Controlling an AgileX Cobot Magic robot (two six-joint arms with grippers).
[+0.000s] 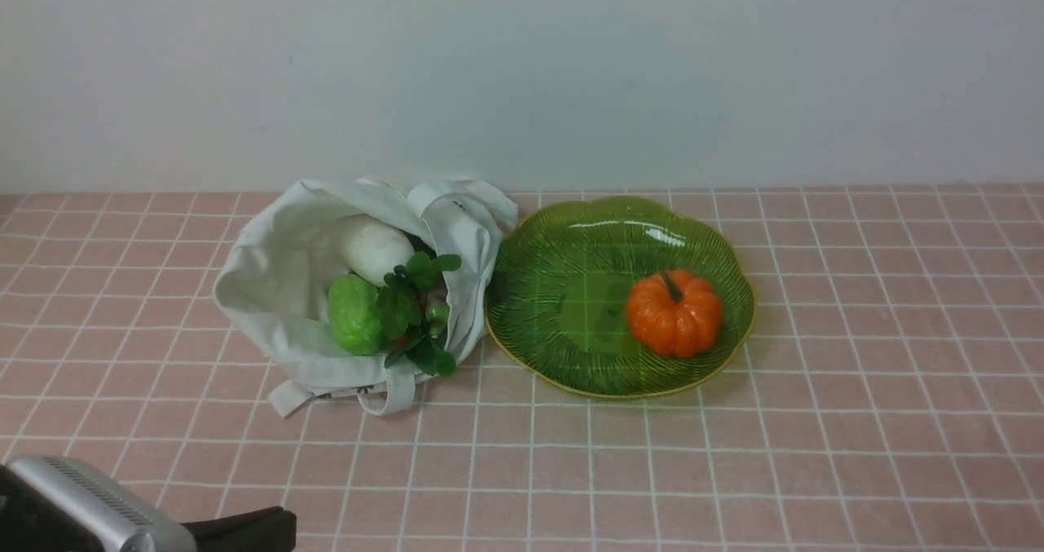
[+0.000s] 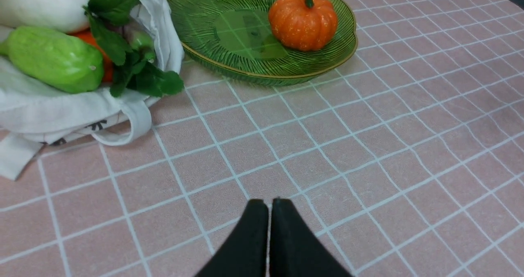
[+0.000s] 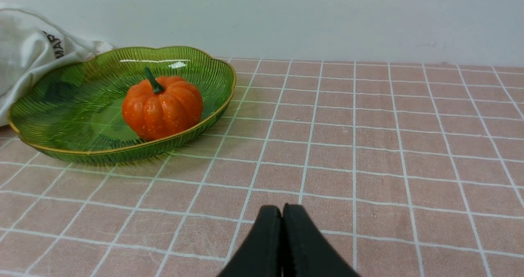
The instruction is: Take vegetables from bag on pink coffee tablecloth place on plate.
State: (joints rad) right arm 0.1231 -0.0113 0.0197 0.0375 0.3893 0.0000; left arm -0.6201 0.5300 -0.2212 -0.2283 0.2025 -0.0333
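Note:
The off-white bag [image 1: 277, 275] lies open on the pink tablecloth [image 1: 734, 454], left of the green plate [image 1: 563, 250]. Inside it are a white rounded piece [image 1: 375, 246], a bumpy light-green piece [image 1: 355, 314], dark leafy sprigs [image 1: 412, 307] and, in the left wrist view, a smaller orange piece [image 2: 107, 62]. The orange pumpkin [image 1: 674, 312] sits on the plate's right half. My left gripper [image 2: 269, 201] is shut and empty over bare cloth, short of bag and plate. My right gripper [image 3: 282, 207] is shut and empty over cloth, with the plate [image 3: 49, 105] and pumpkin [image 3: 162, 107] beyond it.
A plain pale wall [image 1: 522, 71] runs along the back edge of the tablecloth. The left arm's housing [image 1: 90, 507] shows at the lower left corner of the front view. The right arm is out of the front view.

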